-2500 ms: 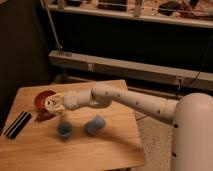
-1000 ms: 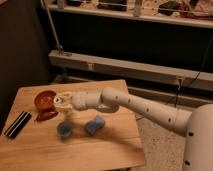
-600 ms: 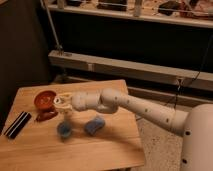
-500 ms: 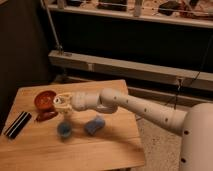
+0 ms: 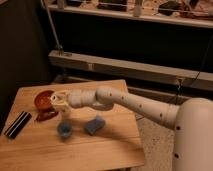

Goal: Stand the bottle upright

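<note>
On the table [image 5: 115, 150], going from its left edge inward, a dark flat bar [image 5: 17, 124] lies near the left edge, then a reddish-brown bowl [image 5: 43, 98] sits toward the far left corner with a small dark red object [image 5: 46, 116] just in front of it. Next comes the gripper [image 5: 60, 99], hanging over the table's left half beside the bowl; whether its jaws are apart or clamped on anything I cannot tell. Directly beneath it stands a slim, pale whitish shape, which I take to be the bottle [image 5: 66, 114], see-through and faint against the wood. It looks upright or close to it (its base is partly hidden behind the blue cup [image 5: 64, 129], so I cannot confirm it rests flat). By that reading, the standing is mostly done; what seems left is letting go and drawing the arm clear. Further right, near the table's middle, lies a blue pad [image 5: 94, 125].
</note>
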Controlling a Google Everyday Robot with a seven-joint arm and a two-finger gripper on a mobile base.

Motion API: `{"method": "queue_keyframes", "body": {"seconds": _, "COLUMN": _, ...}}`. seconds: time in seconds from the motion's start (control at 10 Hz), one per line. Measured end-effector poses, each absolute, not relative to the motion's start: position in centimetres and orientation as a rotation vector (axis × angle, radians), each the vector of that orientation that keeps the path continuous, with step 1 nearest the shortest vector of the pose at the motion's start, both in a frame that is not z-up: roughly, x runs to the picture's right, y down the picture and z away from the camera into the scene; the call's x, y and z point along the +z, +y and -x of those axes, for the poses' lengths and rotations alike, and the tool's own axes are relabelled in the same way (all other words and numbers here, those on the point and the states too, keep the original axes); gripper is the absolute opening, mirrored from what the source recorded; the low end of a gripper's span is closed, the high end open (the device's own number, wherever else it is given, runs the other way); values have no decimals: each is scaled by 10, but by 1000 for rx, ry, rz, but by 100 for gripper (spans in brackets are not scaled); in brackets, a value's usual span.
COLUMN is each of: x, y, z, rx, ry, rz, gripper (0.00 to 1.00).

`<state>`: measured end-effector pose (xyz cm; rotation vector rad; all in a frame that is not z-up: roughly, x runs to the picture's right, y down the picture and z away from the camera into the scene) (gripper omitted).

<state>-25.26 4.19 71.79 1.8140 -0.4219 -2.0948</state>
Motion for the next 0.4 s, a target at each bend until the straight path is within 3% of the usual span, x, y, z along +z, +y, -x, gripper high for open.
{"method": "queue_keyframes", "body": {"seconds": 0.2, "x": 727, "y": 42, "z": 249, "rx": -2086, "ry": -427, "rz": -1793, "gripper": 11}}
{"method": "queue_keyframes", "body": {"seconds": 0.4, "x": 734, "y": 38, "z": 238, "rx": -2090, "ry": -405, "rz": -1760, "gripper": 35}}
